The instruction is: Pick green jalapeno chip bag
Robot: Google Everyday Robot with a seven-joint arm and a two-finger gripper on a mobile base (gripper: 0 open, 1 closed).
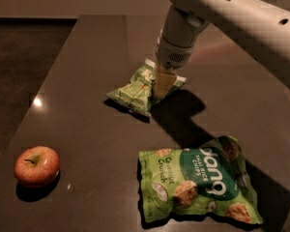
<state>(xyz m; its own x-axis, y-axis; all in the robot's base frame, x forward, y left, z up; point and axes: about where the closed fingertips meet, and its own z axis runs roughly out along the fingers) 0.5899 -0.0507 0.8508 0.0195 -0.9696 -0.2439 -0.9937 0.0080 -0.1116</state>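
The green jalapeno chip bag (pixel 134 92) is small and crumpled. It lies on the dark table (pixel 82 124), near the middle and toward the back. My gripper (pixel 162 87) points down at a slight tilt from the white arm (pixel 232 13). Its tip rests on the right half of the bag, touching or pressing into the foil. The part of the bag under the tip is hidden.
A larger, flat green "dang" rice-chips bag (pixel 198 185) lies at the front right. A red apple (pixel 37 165) sits at the front left, near the table's left edge. The floor beyond the left edge is dark.
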